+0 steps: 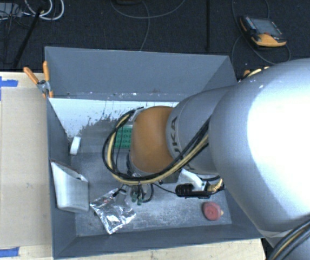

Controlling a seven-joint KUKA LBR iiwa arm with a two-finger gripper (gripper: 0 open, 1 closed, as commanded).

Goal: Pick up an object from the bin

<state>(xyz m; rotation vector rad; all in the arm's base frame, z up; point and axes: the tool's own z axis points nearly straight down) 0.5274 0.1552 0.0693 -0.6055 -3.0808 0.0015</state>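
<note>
Camera view: the pincer [137, 195] hangs low beside the foil [113, 213], likely the nearest pick; whether it is open, I cannot tell.

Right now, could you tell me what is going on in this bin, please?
The robot arm reaches into the grey bin from the right. Its gripper hangs low near the front, just beside a crumpled silver foil wrapper. A red round piece lies farther right on the floor. No grasp is visible.

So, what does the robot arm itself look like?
The thick, rounded silver-grey arm ends in a smooth domed orange-brown wrist cover. Black and yellow cables loop round that cover, and dark letters mark the grey ring beside it.
</note>
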